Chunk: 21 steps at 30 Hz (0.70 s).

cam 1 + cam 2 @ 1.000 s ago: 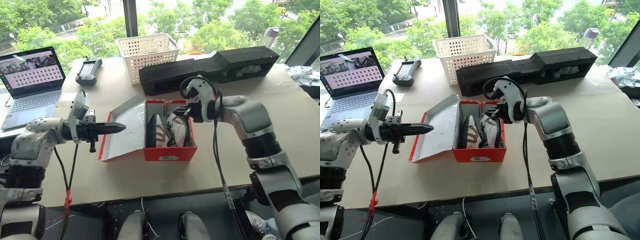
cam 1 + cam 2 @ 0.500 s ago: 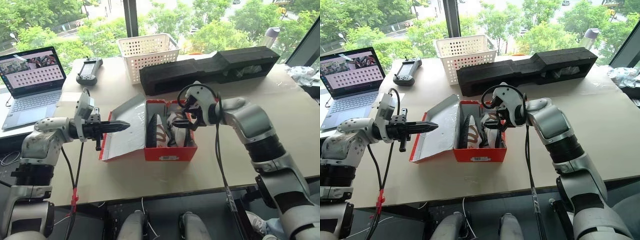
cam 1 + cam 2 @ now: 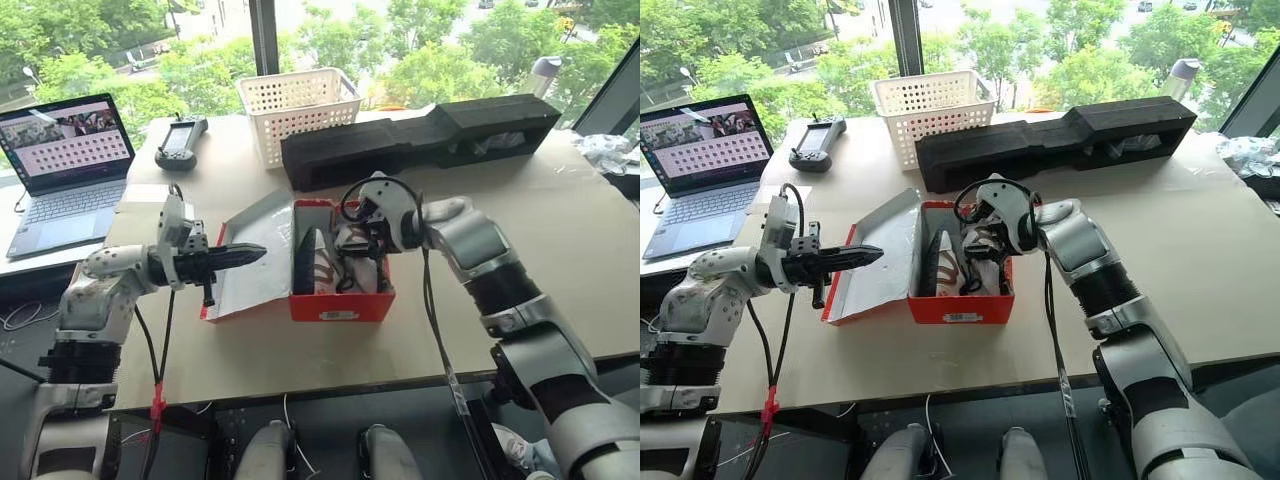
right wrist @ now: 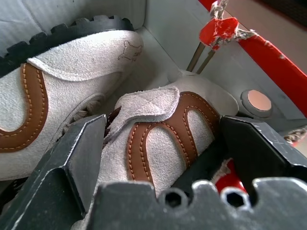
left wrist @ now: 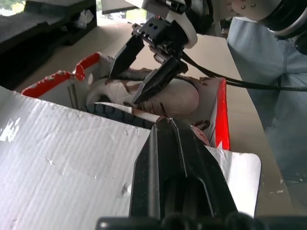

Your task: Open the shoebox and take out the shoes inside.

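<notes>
1. Left eye view: the shoebox (image 3: 340,300) sits mid-table with its red lid (image 3: 252,256) already swung out to the robot's left, grey-white inside facing up. Judgement: opening is done and the removal step is in hand.
2. The shoes (image 3: 345,262), white suede with brown curved stripes and dark lugged soles, lie side by side within the box walls.
3. The right gripper (image 5: 141,67) reaches down into the box, its fingers spread wide to either side of the nearer shoe's heel; nothing is gripped.
4. The left gripper (image 3: 240,257) is clenched empty, pointing level over the lid's inner face.
5. Judgement: the next move calls for closing squarely on the heel, then lifting clear of the red wall without snagging the second shoe.
</notes>
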Tool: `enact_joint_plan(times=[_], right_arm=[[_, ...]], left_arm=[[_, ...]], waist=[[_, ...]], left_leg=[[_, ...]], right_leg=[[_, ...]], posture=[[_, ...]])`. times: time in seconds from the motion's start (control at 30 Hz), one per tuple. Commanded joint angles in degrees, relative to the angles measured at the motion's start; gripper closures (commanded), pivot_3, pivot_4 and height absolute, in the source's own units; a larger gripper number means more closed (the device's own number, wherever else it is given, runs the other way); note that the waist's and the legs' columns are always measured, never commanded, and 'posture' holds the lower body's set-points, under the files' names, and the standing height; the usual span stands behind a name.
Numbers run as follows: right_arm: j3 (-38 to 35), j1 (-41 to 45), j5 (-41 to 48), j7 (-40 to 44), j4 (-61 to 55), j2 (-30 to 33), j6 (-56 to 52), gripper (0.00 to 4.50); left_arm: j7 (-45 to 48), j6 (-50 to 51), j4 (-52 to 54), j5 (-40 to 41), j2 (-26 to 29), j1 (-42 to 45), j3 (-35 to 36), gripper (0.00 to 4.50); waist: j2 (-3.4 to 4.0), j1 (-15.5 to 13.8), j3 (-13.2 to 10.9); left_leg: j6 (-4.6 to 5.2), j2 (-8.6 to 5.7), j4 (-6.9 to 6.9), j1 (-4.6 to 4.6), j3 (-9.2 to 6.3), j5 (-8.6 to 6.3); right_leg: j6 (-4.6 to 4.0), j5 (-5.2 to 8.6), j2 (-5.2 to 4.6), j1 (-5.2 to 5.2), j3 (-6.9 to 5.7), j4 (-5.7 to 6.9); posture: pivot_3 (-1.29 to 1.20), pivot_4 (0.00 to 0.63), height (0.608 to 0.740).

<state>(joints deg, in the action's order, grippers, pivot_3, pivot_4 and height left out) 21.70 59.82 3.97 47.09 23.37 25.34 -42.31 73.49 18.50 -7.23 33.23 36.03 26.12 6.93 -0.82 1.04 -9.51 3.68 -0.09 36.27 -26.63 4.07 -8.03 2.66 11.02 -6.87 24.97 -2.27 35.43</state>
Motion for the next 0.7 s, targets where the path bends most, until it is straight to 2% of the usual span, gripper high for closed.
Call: enact_joint_plan(times=[0.03,0.17,0.23,0.63,0.7], right_arm=[[0.6,0.7,-2.3,1.1,3.2,0.0,1.6,0.06],[2.0,0.9,-4.7,2.2,5.5,0.2,2.7,0.06],[2.8,0.7,-5.7,2.9,6.7,0.0,2.9,0.06],[3.2,-0.8,-9.0,2.7,12.6,-3.3,5.5,0.06],[3.0,-0.8,-9.6,2.7,13.5,-3.5,6.1,0.56]], left_arm=[[-0.3,-2.6,1.8,0.1,-1.6,-2.3,0.2,4.50],[-0.9,-3.7,0.3,-1.1,-2.8,-2.4,-0.4,4.50],[-1.1,-4.3,-0.5,-1.7,-3.0,-2.0,-0.5,4.50],[-0.9,-5.2,-1.2,-2.8,-3.3,-0.9,-0.9,4.50],[-0.9,-5.2,-1.1,-2.9,-3.3,-0.8,-0.9,4.50]], waist=[[0.00,0.0,0.0],[0.00,-0.2,0.0],[-0.01,-0.2,0.0],[-0.24,0.0,0.4],[-0.24,0.0,0.4]], left_leg=[[0.00,0.01,0.01,0.03,0.00,0.00],[-0.05,0.02,0.15,0.09,-0.01,0.00],[-0.46,0.02,0.16,0.23,-0.02,-0.24],[-0.50,0.04,0.17,0.54,-0.03,-0.27],[-0.52,0.06,0.16,0.61,-0.03,-0.29]], right_leg=[[0.00,0.00,0.00,-0.02,-0.01,0.03],[-0.05,0.03,-0.02,0.01,0.00,0.32],[-0.07,0.03,-0.08,0.01,-0.01,0.33],[-0.23,0.12,-0.12,-0.12,-0.01,0.35],[-0.36,0.20,-0.12,-0.18,-0.01,0.35]], posture=[[0.00,0.150,0.731],[0.00,0.150,0.731],[0.00,0.150,0.731],[0.00,0.150,0.731],[0.00,0.150,0.731]])
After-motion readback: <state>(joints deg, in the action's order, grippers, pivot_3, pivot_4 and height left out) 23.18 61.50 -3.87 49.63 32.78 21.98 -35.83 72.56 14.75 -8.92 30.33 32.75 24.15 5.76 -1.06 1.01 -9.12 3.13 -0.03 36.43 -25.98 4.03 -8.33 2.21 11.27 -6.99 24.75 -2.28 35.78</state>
